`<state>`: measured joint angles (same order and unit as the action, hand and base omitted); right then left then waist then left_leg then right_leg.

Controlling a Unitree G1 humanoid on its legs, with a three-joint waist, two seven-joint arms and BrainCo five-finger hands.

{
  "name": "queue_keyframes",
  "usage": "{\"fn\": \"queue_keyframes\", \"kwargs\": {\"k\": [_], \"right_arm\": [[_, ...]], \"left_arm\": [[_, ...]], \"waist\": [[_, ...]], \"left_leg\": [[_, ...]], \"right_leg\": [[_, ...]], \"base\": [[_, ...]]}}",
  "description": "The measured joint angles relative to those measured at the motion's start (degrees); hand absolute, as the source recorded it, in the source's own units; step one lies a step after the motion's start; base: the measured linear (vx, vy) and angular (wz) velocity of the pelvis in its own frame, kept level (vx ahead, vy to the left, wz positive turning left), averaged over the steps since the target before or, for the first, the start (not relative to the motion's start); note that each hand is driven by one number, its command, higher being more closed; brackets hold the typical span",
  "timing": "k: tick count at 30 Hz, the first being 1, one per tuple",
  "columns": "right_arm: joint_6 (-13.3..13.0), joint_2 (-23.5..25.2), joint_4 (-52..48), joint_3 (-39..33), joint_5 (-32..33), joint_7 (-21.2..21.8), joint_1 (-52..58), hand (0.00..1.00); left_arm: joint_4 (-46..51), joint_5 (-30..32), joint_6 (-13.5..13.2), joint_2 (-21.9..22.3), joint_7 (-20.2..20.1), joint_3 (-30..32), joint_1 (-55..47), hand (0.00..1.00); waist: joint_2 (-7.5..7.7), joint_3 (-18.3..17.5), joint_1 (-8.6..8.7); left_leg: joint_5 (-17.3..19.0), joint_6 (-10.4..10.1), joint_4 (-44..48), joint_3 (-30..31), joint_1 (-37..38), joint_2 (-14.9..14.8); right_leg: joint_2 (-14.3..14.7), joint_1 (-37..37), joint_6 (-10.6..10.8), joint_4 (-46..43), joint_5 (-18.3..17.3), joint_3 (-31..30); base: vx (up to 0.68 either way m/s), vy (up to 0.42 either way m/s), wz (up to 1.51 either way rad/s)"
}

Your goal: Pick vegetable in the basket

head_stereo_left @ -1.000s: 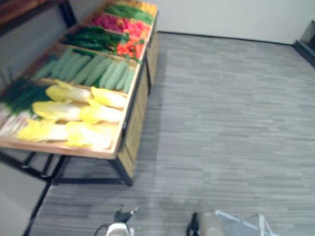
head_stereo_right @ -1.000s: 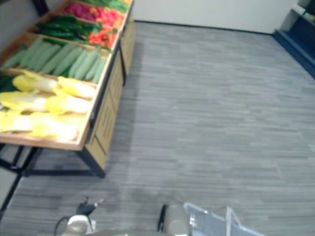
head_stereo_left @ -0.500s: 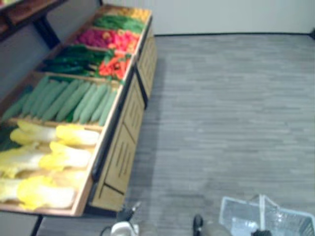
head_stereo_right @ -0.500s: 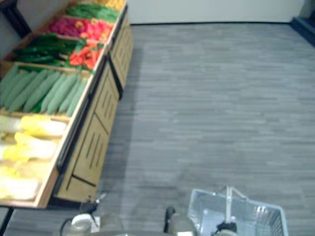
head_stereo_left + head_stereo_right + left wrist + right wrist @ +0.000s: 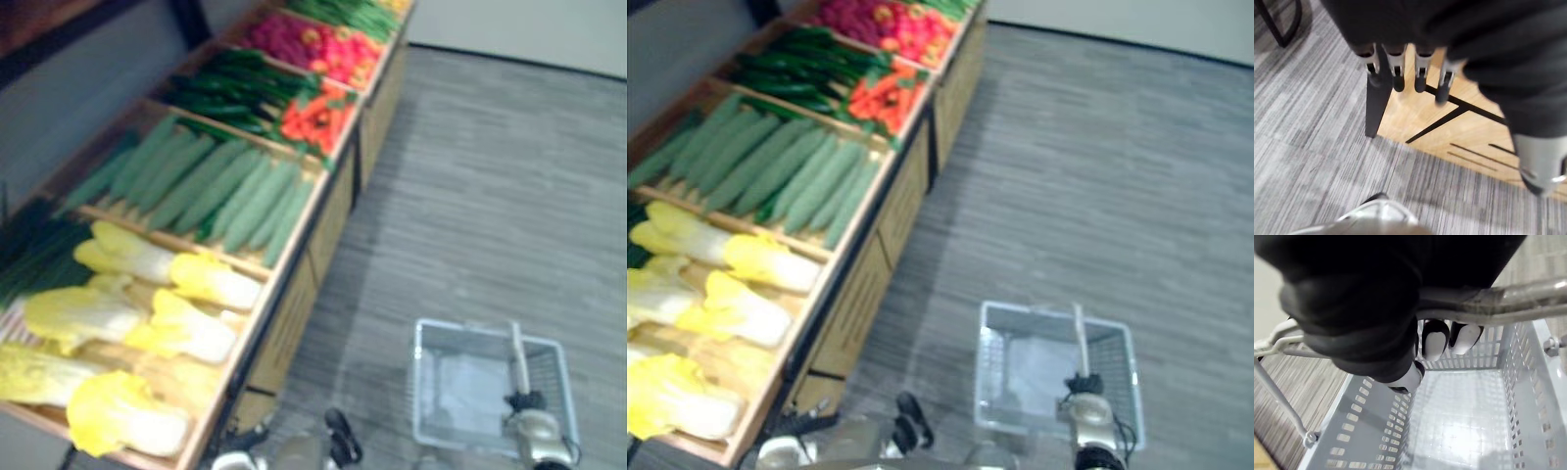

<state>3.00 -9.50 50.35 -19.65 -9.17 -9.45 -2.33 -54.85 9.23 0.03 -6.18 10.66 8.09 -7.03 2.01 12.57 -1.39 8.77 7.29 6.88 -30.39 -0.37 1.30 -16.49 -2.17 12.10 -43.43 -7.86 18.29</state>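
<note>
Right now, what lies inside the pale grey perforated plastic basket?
The pale grey basket shows only its bare bottom. The right hand, curled round the wire handle, hides part.

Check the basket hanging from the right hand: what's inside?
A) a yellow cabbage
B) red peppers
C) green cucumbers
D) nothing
D: the right hand is curled round the handle of the basket, and the right wrist view shows no vegetable on the basket's floor.

Soft, even indoor light; pale glare inside the basket point(image 5: 1464, 428)
</note>
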Motion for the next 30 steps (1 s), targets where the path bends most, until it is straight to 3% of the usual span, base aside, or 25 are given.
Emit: {"fn": "queue_keyframes", "kwargs": {"k": [2,4,6,8,9,10,12,13,14,16,18,20,21,22,23,24,28,30], "right_arm": [[-0.1,1.4,-0.8,0.1,0.2,0.0,-0.5,1.0],[-0.7,1.4,-2.0,0.1,0.2,-0.1,0.0,1.0],[-2.2,0.9,-2.8,-0.1,0.2,-0.4,1.7,1.0],[-2.4,0.8,-2.8,-0.3,0.4,-0.8,2.4,1.0],[-2.6,0.8,-2.6,-0.3,1.2,-1.6,2.8,1.0],[-2.6,0.8,-2.3,-0.6,1.5,-1.8,2.7,1.0],[-2.6,1.7,-1.9,-2.1,3.1,-2.2,2.8,1.0],[-2.6,2.1,-0.5,-3.1,3.6,-2.6,3.2,1.0],[-2.5,3.0,-0.1,-5.2,4.0,-2.8,3.8,1.0],[-2.5,3.8,-0.5,-6.3,5.5,-3.2,4.9,1.0],[-2.6,5.0,-0.8,-6.9,5.8,-3.3,5.7,1.0],[-2.6,5.8,-2.4,-7.0,5.8,-3.3,6.5,1.0],[-2.9,6.2,-2.6,-7.2,5.9,-3.4,7.1,1.0],[-2.9,6.3,-2.6,-7.4,6.3,-3.6,7.4,1.0],[-2.9,6.1,-2.2,-8.8,7.3,-3.9,8.3,1.0],[-2.9,6.0,-1.3,-9.6,7.9,-3.9,8.5,1.0],[-2.9,6.5,0.3,-10.9,9.7,-4.1,9.4,1.0],[-3.0,6.9,0.3,-11.5,9.8,-4.0,9.7,1.0]], "left_arm": [[-0.1,0.0,0.8,-0.3,-0.3,-0.5,-0.3,0.0],[0.0,0.0,0.9,-0.3,0.1,-0.9,-0.7,0.0],[1.4,-0.1,0.5,-0.1,2.2,-1.0,-1.0,0.0],[2.8,-0.1,0.0,0.5,2.9,-1.1,-0.9,0.0],[3.7,-0.2,-0.7,1.0,3.1,-1.1,0.0,0.0],[3.8,-0.2,-0.9,1.1,3.1,-1.1,0.4,0.0],[4.7,-1.3,-1.6,0.7,3.1,-1.0,1.5,0.0],[4.5,-2.3,-2.0,-0.2,3.1,-0.8,1.9,0.0],[4.9,-2.4,-2.1,0.6,2.9,-0.7,1.8,0.0],[6.9,-2.4,-2.1,1.6,2.8,2.1,0.9,0.0],[7.7,-3.0,-2.2,1.6,2.9,3.8,1.1,0.0],[8.3,-4.5,-2.4,1.8,3.0,4.5,1.5,0.0],[8.8,-4.6,-2.4,2.6,3.2,6.3,2.3,0.0],[9.2,-4.6,-2.4,2.9,3.3,6.8,2.4,0.0],[9.3,-4.7,-2.4,3.3,3.8,7.3,2.6,0.0],[9.2,-4.7,-2.4,3.3,4.2,7.9,2.7,0.0],[13.9,-6.5,-2.4,1.9,5.2,8.5,2.7,0.0],[23.9,-6.6,-2.6,1.0,5.4,7.2,2.8,0.0]], "waist": [[0.18,-0.1,0.05],[0.09,-0.1,0.46],[-0.29,-0.1,1.63],[-0.49,-0.3,1.97],[-0.85,-0.3,2.36],[-0.89,-0.3,2.43],[0.23,-0.5,2.5],[1.71,0.1,2.39],[0.49,-0.5,1.53],[-0.4,-0.3,0.94],[-0.64,-0.4,0.35],[-1.15,-0.9,-0.31],[-0.06,-0.5,-0.29],[-0.45,-0.7,-0.2],[-0.47,-0.7,0.44],[-0.46,-0.6,0.88],[0.03,-0.9,1.56],[0.06,-1.1,2.03]], "left_leg": [[0.0,0.1,-0.9,5.8,2.9,0.4],[0.0,0.1,-1.2,10.8,4.3,0.7],[-0.3,-0.5,-1.2,20.9,5.7,1.1],[-0.6,-1.4,-1.3,25.5,5.6,1.1],[-1.1,-2.8,-1.5,31.9,5.0,1.0],[-0.9,-3.5,-1.5,34.5,4.6,1.0],[-0.2,-5.0,-0.7,41.4,2.7,1.7],[1.0,-6.9,1.5,44.5,1.1,2.5],[0.7,-7.9,3.4,44.8,0.4,1.0],[1.4,-10.5,4.9,45.3,-0.5,-2.1],[1.3,-11.8,5.1,44.1,-1.3,-4.4],[0.1,-12.1,4.4,38.2,-2.7,-6.4],[-1.1,-10.7,4.1,27.9,-3.3,-8.6],[-1.5,-10.0,4.4,21.8,-3.4,-9.8],[-1.7,-9.7,5.7,10.0,-3.0,-12.4],[-2.5,-10.8,6.3,4.5,-2.5,-12.9],[-3.9,-10.0,2.6,4.7,-0.3,-9.4],[-7.2,-9.2,-2.4,6.6,-0.1,-6.6]], "right_leg": [[0.4,5.6,-2.2,-9.9,-1.4,-2.4],[1.0,7.4,-3.6,-9.5,-3.1,-3.0],[3.6,8.6,-4.1,-0.8,-5.8,-8.5],[5.5,8.9,-4.4,5.4,-5.9,-12.7],[7.2,8.8,-4.4,14.3,-5.9,-17.7],[7.7,9.0,-4.3,17.5,-5.8,-20.2],[8.2,8.6,-4.3,26.3,-5.5,-26.4],[8.5,7.6,-3.0,27.0,-3.3,-27.4],[9.7,7.6,-4.5,25.1,-4.6,-24.6],[10.6,6.3,-6.5,23.1,-5.7,-18.0],[11.7,4.6,-7.2,23.5,-6.1,-13.5],[11.5,4.1,-7.4,23.9,-6.1,-9.9],[10.4,3.5,-7.5,24.7,-6.1,-7.1],[9.8,3.1,-7.8,25.0,-6.2,-6.1],[8.9,2.2,-7.9,25.6,-6.3,-4.2],[8.2,1.6,-7.9,25.6,-6.3,-3.8],[6.9,-1.3,-6.9,29.1,-5.2,-4.3],[6.0,-1.3,-5.9,31.2,-4.4,-4.3]], "base": [[0.44,-0.025,1.31],[0.27,-0.086,1.41],[0.33,-0.24,2.19],[0.18,-0.24,1.83],[0.11,-0.26,1.89],[0.12,-0.472,2.27],[0.07,-0.453,1.85],[0.08,-0.47,1.92],[0.12,-0.536,1.72],[0.14,-0.376,1.35],[0.1,-0.273,1.19],[0.08,-0.182,0.98],[0.07,-0.058,0.88],[0.09,-0.013,1.06],[0.07,0.036,0.8],[0.07,0.079,0.71],[0.04,0.143,0.44],[-0.03,0.112,0.51]]}}
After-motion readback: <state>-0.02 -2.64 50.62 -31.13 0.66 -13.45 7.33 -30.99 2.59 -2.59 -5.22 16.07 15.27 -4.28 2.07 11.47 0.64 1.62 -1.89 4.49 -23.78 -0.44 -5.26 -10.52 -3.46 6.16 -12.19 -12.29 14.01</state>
